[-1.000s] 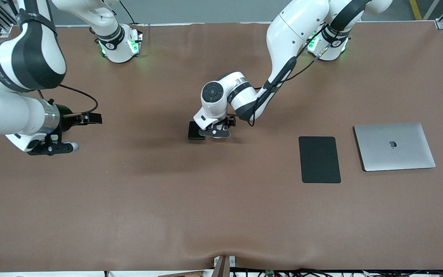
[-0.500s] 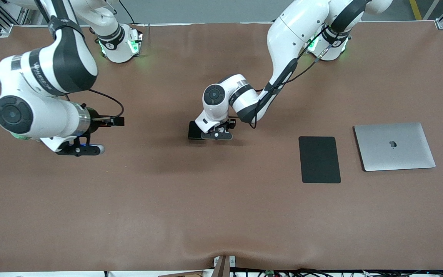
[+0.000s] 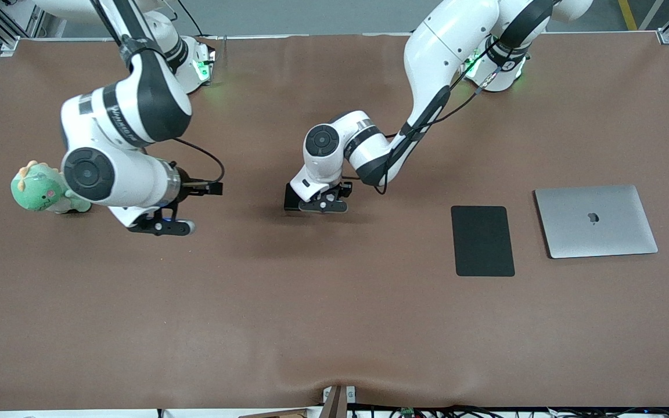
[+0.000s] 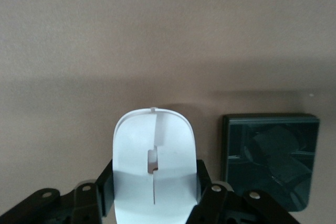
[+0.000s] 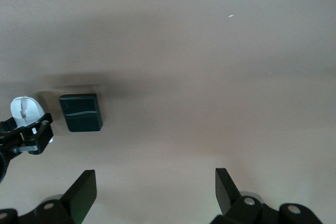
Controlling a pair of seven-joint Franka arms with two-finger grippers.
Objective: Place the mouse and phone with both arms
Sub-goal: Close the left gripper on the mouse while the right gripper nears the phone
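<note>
Table (image 3: 334,325) bare near cam | L gripper (image 4: 155,203) holds mouse (image 4: 155,156) beside phone (image 4: 270,158)

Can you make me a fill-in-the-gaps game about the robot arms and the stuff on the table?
1. The left gripper is shut on the white ____.
2. The black phone lies flat on the ____.
3. The right gripper is open and holds ____.
4. The silver laptop has its lid ____.

Missing words: mouse; table; nothing; closed

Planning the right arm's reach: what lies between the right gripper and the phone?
Only bare table. The front view shows nothing between the right gripper and the phone; the right wrist view agrees.
</note>
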